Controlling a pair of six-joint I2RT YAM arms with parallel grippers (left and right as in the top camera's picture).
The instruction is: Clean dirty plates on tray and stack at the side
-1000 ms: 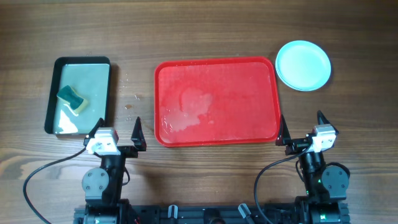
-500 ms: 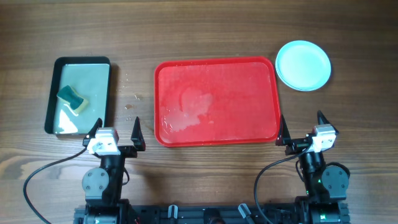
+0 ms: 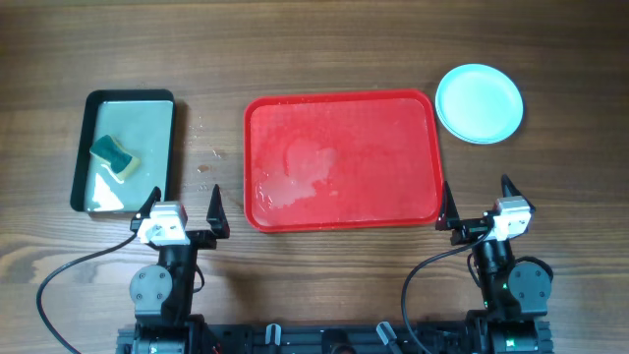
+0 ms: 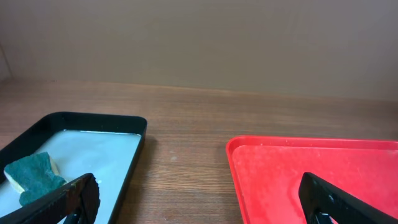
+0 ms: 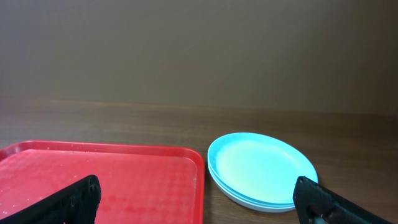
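Observation:
The red tray point(image 3: 340, 108) lies in the middle of the table with wet smears and no plates on it. It also shows in the left wrist view point(image 4: 298, 155) and the right wrist view point(image 5: 99, 162). The plates point(image 3: 479, 102) sit stacked on the table just right of the tray's far right corner, pale aqua on top; in the right wrist view point(image 5: 261, 168) the stack shows layered rims. My left gripper point(image 3: 184, 208) is open and empty near the tray's near left corner. My right gripper point(image 3: 478, 204) is open and empty near the tray's near right corner.
A black-rimmed pan point(image 3: 126, 101) with water stands at the left, with a green and yellow sponge point(image 3: 114, 154) in it; both show in the left wrist view, the pan point(image 4: 112, 121) and the sponge point(image 4: 34, 174). Water drops lie on the wood between pan and tray.

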